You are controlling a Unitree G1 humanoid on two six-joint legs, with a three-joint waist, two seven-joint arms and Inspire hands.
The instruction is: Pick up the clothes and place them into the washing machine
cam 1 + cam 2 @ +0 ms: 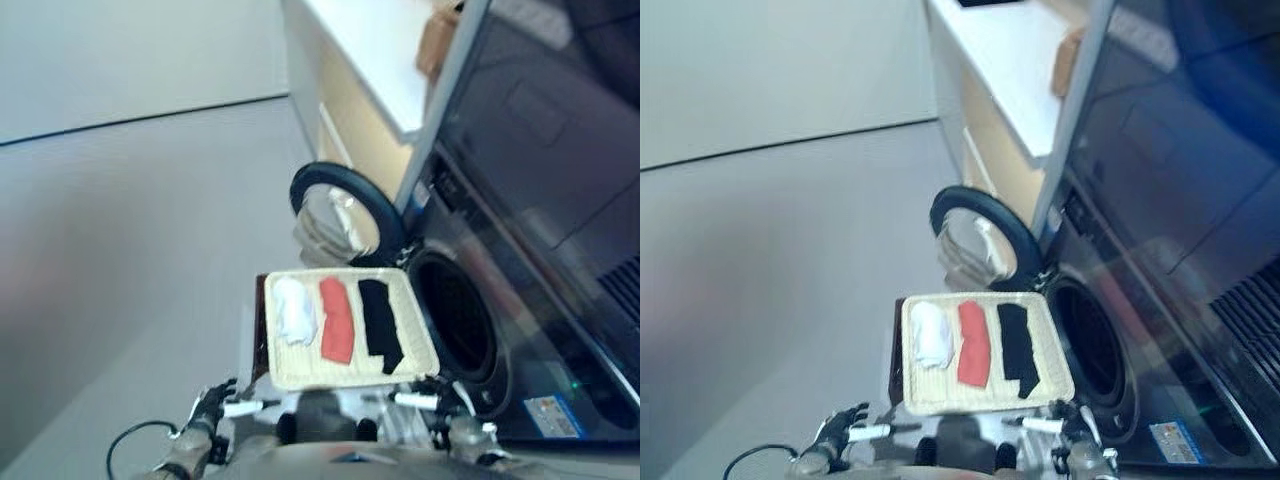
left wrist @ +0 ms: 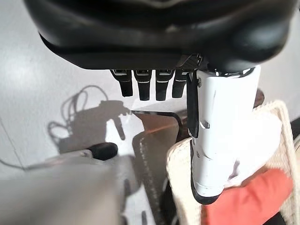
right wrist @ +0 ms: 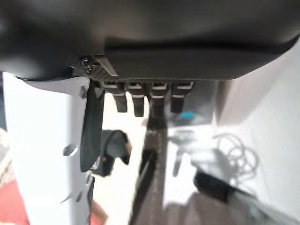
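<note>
A shallow wicker basket rests on a low dark brown box beside the washing machine. In it lie a white cloth, a red cloth and a black cloth, side by side. The machine's round door stands open and the drum opening is dark. My left hand is low at the basket's near left corner, open and empty. My right hand is at the near right corner, open and empty. In the left wrist view the fingers are just beside the basket.
A pale counter with a brown object on it stands behind the washing machine's open door. Grey floor spreads to the left of the basket and the box.
</note>
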